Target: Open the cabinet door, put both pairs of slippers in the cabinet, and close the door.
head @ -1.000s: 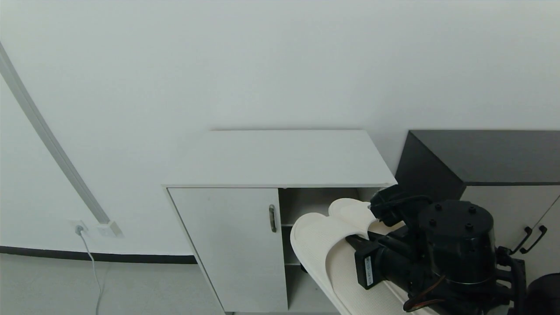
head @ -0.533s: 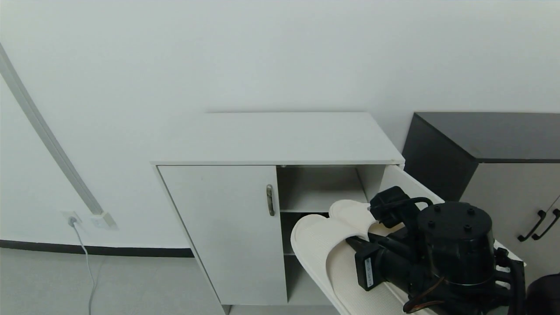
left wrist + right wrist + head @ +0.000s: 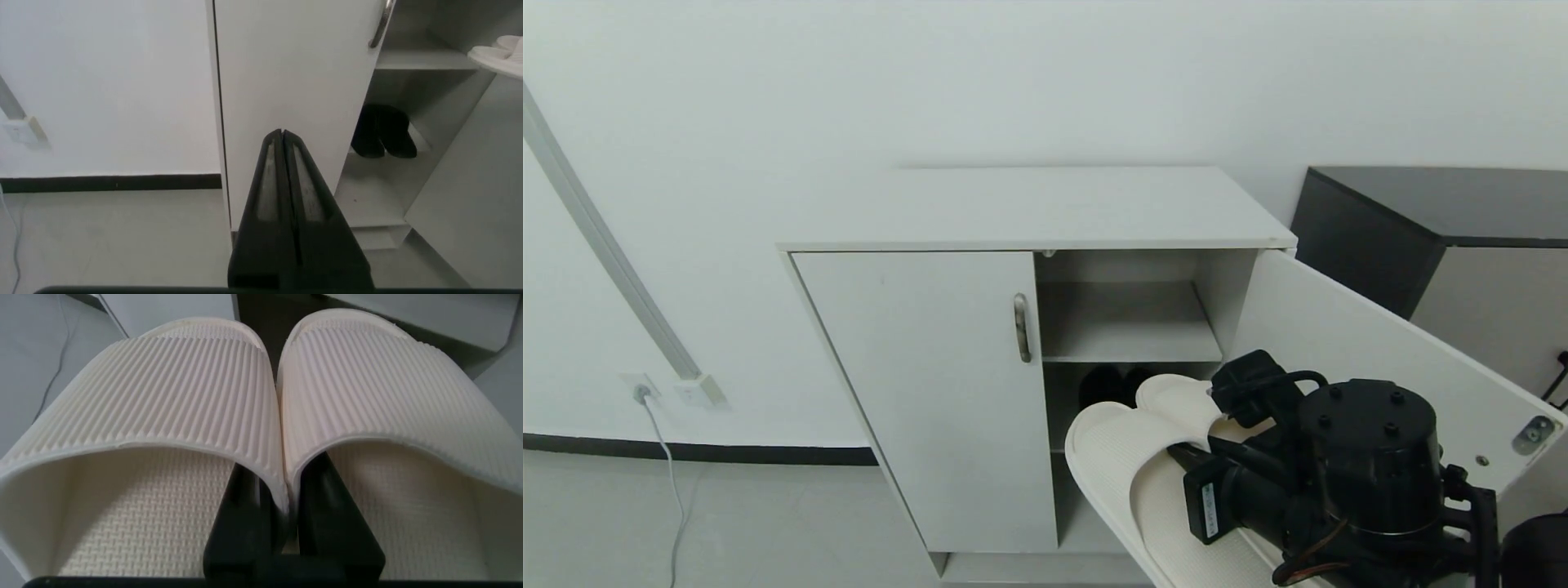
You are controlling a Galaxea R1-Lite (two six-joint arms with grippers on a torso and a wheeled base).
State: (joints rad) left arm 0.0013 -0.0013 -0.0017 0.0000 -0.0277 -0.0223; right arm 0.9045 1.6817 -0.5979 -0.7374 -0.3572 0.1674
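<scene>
The white cabinet [image 3: 1045, 208] stands against the wall with its left door [image 3: 923, 392] closed and its right door [image 3: 1372, 359] swung open towards me. A black pair of slippers [image 3: 1112, 384] sits on the middle shelf, the same black pair [image 3: 384, 131] showing past the left gripper. My right gripper [image 3: 1207, 433] is shut on a cream pair of slippers [image 3: 1131, 457], held side by side just in front of the open half. Its fingers [image 3: 245, 514] pinch the two inner straps of the cream slippers [image 3: 188, 400] together. My left gripper [image 3: 282, 163] is shut and empty, low before the closed door.
A dark cabinet [image 3: 1421, 220] stands right of the white one, behind the open door. The left door's metal handle [image 3: 1021, 327] is beside the opening. A wall socket with a cable [image 3: 645, 394] is at the left, above bare grey floor [image 3: 727, 523].
The head camera has shifted, so the cabinet appears larger and higher. The open right door and the black slippers inside have come into view. The right gripper still holds the cream slippers.
</scene>
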